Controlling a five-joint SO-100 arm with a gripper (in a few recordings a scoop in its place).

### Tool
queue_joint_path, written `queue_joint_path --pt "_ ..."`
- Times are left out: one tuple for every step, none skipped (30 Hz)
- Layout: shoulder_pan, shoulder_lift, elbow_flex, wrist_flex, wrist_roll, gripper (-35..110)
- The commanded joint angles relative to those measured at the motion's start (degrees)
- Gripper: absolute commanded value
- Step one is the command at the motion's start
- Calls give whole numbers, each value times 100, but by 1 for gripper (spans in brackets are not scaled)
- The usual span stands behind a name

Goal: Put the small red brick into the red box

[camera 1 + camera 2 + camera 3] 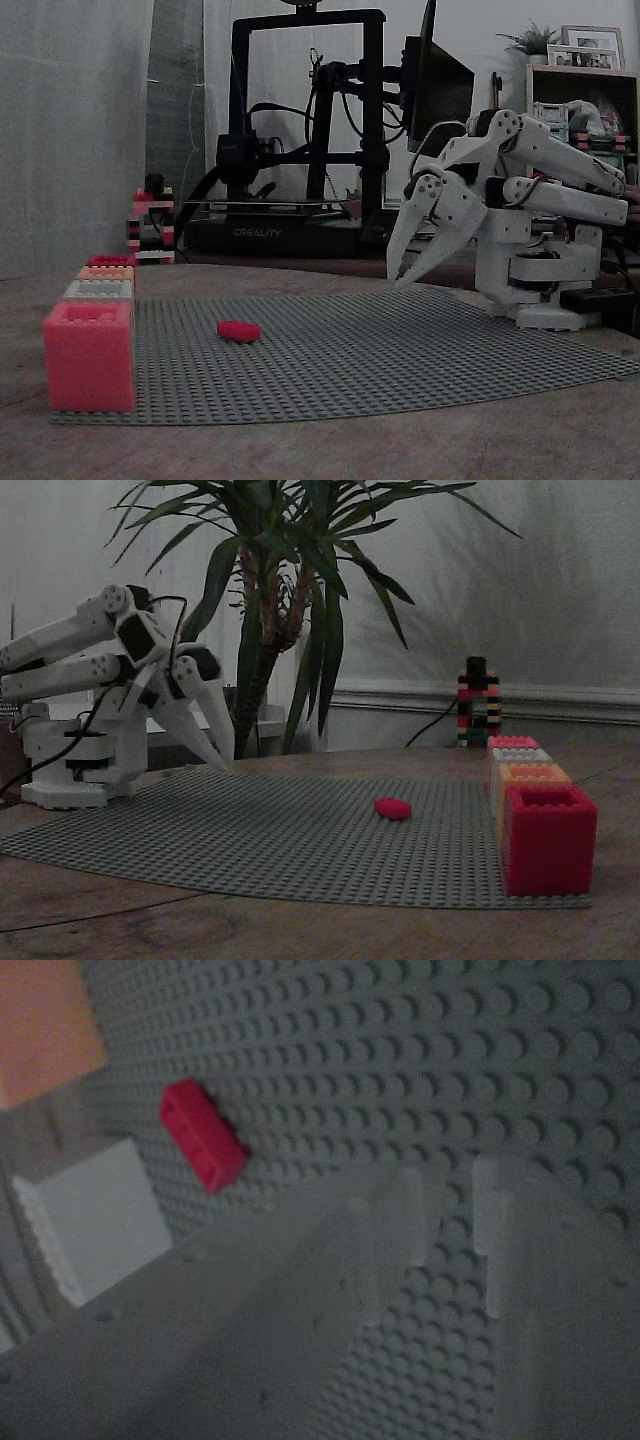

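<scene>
Nothing done yet: small red brick (pixel 238 330) lying loose on the grey studded baseplate (pixel 400 350), well apart from the red box (pixel 548 838) at the baseplate's edge. Gripper (pixel 415 262) hovering off to the side, jaws slightly parted, holding nothing. Reach, pinch, carry and drop all left.

A studded mat (pixel 400 350) lies on the counter (pixel 300 450). The small brick (pixel 239 330) sits on the mat, well apart from a row of boxes (pixel 100 290) lined along the mat's left edge in this fixed view. The hand (pixel 412 262) hangs above the mat's far right part.
</scene>
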Motion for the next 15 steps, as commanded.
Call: queue_joint_path --pt "-105 62 -9 158 149 0" --pt "-105 62 -9 158 149 0" --pt "-105 62 -9 158 149 0" --pt "-105 62 -9 158 149 0" --pt "-105 62 -9 158 149 0" --pt "-105 62 -9 158 149 0" --pt "-105 62 -9 158 149 0" --pt "-105 62 -9 158 149 0" --pt "-105 62 -9 158 149 0" --pt "-105 62 -9 158 149 0" --pt "-105 62 -9 158 149 0" --pt "-105 62 -9 158 149 0" --pt "-105 62 -9 158 149 0" --pt "-105 62 -9 158 149 0" --pt "-105 9 -18 141 149 0"
